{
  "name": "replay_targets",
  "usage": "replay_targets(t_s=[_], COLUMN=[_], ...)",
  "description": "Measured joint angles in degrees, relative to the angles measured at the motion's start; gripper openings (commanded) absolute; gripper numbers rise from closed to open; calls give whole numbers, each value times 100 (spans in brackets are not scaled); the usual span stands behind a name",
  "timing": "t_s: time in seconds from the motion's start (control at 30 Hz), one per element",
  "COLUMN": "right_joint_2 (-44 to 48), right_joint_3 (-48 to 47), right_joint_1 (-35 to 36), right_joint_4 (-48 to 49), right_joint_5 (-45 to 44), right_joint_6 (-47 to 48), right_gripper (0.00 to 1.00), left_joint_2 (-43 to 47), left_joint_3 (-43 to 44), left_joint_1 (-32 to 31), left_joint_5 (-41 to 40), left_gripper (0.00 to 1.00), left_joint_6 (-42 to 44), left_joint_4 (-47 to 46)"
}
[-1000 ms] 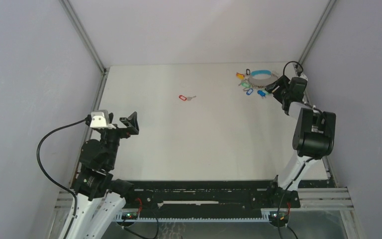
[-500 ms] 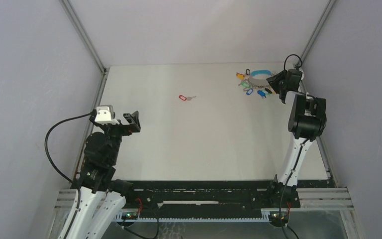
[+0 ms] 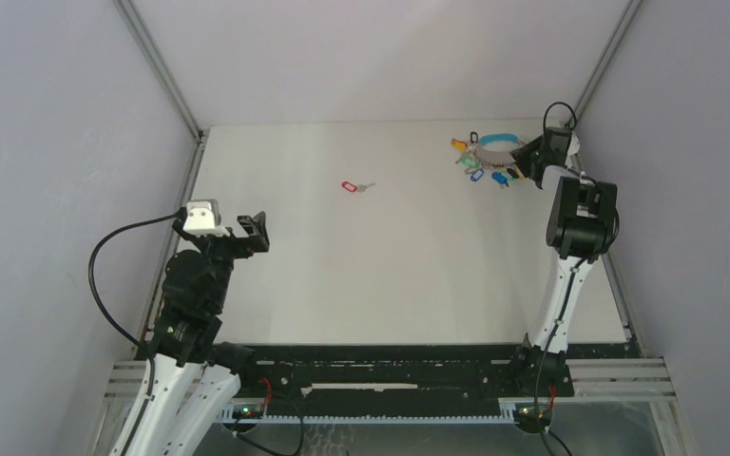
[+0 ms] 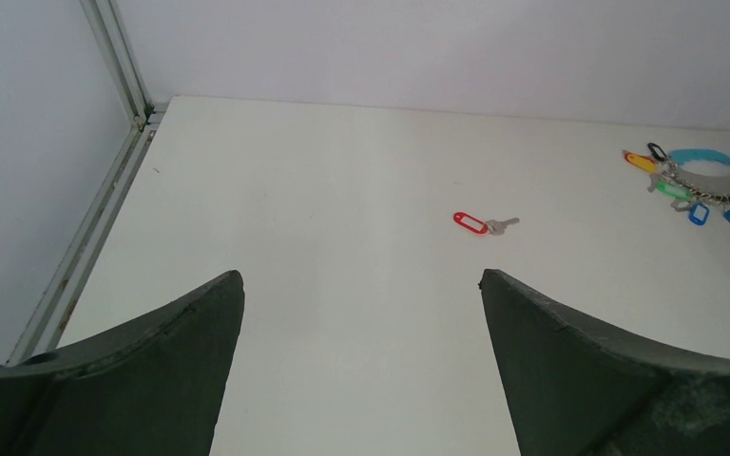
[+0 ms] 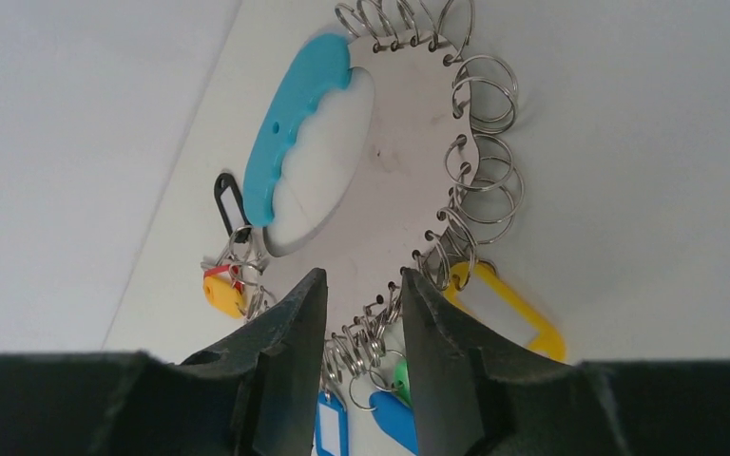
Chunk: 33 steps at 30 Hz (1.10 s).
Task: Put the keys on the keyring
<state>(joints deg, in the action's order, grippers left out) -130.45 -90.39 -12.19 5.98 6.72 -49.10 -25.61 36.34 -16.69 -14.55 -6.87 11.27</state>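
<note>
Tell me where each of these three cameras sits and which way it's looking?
Top external: fixed above and behind the arms, looking down on the table; both arms, left gripper and right gripper show.
Left wrist: on the left arm, facing across the table toward the red-tagged key; its fingers frame the view.
Right wrist: on the right arm, close over the keyring; its fingers show.
Shared: all three show the keyring.

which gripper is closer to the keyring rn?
Right. The right gripper is at the keyring, far right of the table, fingers straddling its rim. The left gripper hovers open over the near left, far from it.
</note>
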Motion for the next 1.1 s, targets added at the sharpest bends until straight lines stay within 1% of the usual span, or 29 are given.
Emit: replay_targets(t_s=[0.5,0.7,0.87,1.1], right_joint_2=[-284,-284,-284,-358], right_joint_3=[-505,-601,-734,-1152], right_joint_1=[26,98,210,299], right_joint_4=[-501,-756,-1029,-1652], right_joint_5=[-22,-155,-267,-262], right_joint_6=[-122,35,264,420], right_gripper=[33,30,30,29], left_joint_2=[-24,-24,-22,-11], left_joint_3=[0,0,0,0], left_joint_1=[0,0,0,0], left_joint_5=[2,24,33,44], left_gripper=[99,99,99,99], left_joint_6=[0,0,0,0], left_joint_4=[0,0,0,0])
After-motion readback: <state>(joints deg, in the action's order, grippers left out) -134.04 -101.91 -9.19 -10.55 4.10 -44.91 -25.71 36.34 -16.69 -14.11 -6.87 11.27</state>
